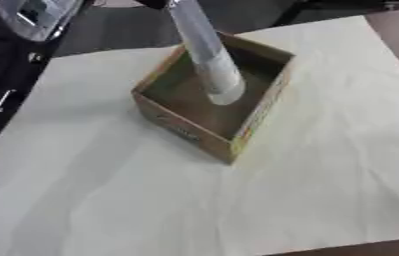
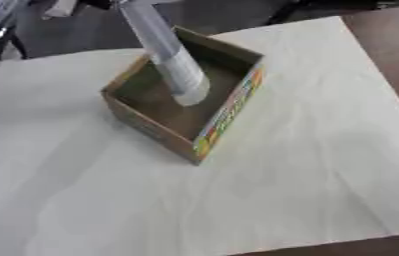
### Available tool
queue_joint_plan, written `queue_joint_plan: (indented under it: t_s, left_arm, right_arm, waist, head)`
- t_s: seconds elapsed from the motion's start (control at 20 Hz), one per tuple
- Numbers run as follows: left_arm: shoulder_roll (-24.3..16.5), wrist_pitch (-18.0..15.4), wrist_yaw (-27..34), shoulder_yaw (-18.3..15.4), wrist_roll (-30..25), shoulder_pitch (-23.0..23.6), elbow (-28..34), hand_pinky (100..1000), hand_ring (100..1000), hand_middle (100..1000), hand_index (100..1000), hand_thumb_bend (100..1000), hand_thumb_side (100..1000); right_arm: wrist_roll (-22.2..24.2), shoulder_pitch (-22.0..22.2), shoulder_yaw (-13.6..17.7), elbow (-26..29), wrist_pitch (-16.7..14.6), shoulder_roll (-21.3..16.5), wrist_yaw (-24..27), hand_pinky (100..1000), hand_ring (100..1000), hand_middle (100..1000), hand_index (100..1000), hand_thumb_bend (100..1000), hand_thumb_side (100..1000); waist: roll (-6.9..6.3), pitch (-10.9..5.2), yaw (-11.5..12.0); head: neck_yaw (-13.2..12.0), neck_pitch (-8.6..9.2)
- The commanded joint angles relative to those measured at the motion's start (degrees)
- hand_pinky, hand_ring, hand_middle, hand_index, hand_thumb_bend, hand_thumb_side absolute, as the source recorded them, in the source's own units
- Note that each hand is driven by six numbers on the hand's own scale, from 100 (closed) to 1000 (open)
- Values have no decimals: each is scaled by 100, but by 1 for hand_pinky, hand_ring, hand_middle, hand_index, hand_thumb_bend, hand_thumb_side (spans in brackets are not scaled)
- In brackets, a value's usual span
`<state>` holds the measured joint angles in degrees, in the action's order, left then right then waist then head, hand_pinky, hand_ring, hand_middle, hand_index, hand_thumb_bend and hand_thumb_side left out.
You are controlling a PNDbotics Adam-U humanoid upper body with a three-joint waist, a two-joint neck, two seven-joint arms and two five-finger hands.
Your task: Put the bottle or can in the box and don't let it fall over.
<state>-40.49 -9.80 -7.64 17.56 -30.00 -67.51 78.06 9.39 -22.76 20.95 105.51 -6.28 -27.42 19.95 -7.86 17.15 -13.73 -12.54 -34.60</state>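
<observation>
Cardboard box (image 2: 229, 107) around tilted silvery bottle (image 1: 209, 55), on white table (image 1: 106, 190).

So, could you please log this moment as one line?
bottle: tilted, lower end inside box | hands: not visible | table: white cover

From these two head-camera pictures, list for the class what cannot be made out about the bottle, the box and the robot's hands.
- Bottle: its top is cut off by the upper edge in both eye views, so whatever holds it is unseen.
- Bottle's lower end: blurred; whether it touches the box floor cannot be told.
- Cardboard box: the coloured print on its side is too blurred to read.
- Hands: neither shows in either view; only a dark, blurred shape at the top edge.
</observation>
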Motion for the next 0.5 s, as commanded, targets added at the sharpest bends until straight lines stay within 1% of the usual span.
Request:
queue_joint_plan:
  t_s: [0.05, 0.1, 0.15, 0.2, 0.25, 0.3, 0.35, 0.4, 0.45, 0.5]
  left_arm:
    - [-85, -166, -54, -4, -43, -55, 27, 100, 145, 220, 480, 100, 128]
    - [-82, -216, -55, 15, -74, -34, 24, 100, 187, 275, 540, 100, 119]
    - [-82, -265, -61, 31, -118, -16, 23, 100, 210, 297, 554, 100, 115]
    - [-84, -317, -78, 45, -167, -1, 27, 112, 315, 377, 617, 100, 105]
    - [-87, -375, -109, 61, -234, 16, 34, 159, 362, 408, 645, 100, 106]
    - [-91, -428, -148, 78, -319, 33, 36, 270, 484, 476, 692, 100, 125]
    - [-96, -481, -195, 91, -422, 47, 36, 335, 551, 517, 725, 100, 176]
    - [-101, -537, -241, 96, -517, 58, 37, 502, 735, 640, 800, 100, 315]
    - [-106, -599, -290, 96, -606, 70, 35, 584, 800, 690, 825, 100, 375]
    - [-112, -653, -341, 92, -687, 80, 28, 700, 873, 738, 854, 163, 531]
  right_arm:
    - [36, -67, 34, 129, -13, -85, 31, 815, 1000, 784, 903, 100, 494]
    - [39, -60, 38, 122, -14, -84, 30, 815, 1000, 785, 903, 100, 495]
    - [42, -56, 40, 117, -16, -82, 30, 815, 1000, 785, 903, 100, 495]
    - [45, -55, 42, 115, -19, -79, 31, 814, 1000, 785, 903, 100, 495]
    - [48, -54, 43, 114, -22, -78, 33, 814, 1000, 785, 903, 100, 495]
    - [50, -52, 45, 112, -25, -77, 34, 815, 1000, 785, 903, 100, 496]
    - [51, -49, 46, 110, -27, -77, 35, 815, 1000, 785, 903, 100, 496]
    - [52, -43, 49, 107, -29, -76, 35, 815, 1000, 785, 903, 100, 497]
    - [51, -38, 52, 105, -30, -74, 36, 815, 1000, 785, 903, 100, 497]
    - [50, -34, 54, 103, -29, -72, 38, 815, 1000, 785, 903, 100, 498]
  waist:
    - [51, -77, -5]
    - [53, -73, -5]
    - [55, -71, -6]
    - [58, -69, -7]
    - [61, -67, -9]
    - [65, -67, -11]
    - [68, -69, -12]
    - [72, -73, -11]
    - [75, -78, -7]
    - [78, -83, -3]
  head:
    - [-23, 68]
    - [-21, 62]
    - [-18, 57]
    - [-14, 56]
    - [-7, 55]
    - [2, 46]
    - [14, 33]
    - [29, 15]
    - [43, 1]
    - [54, -4]
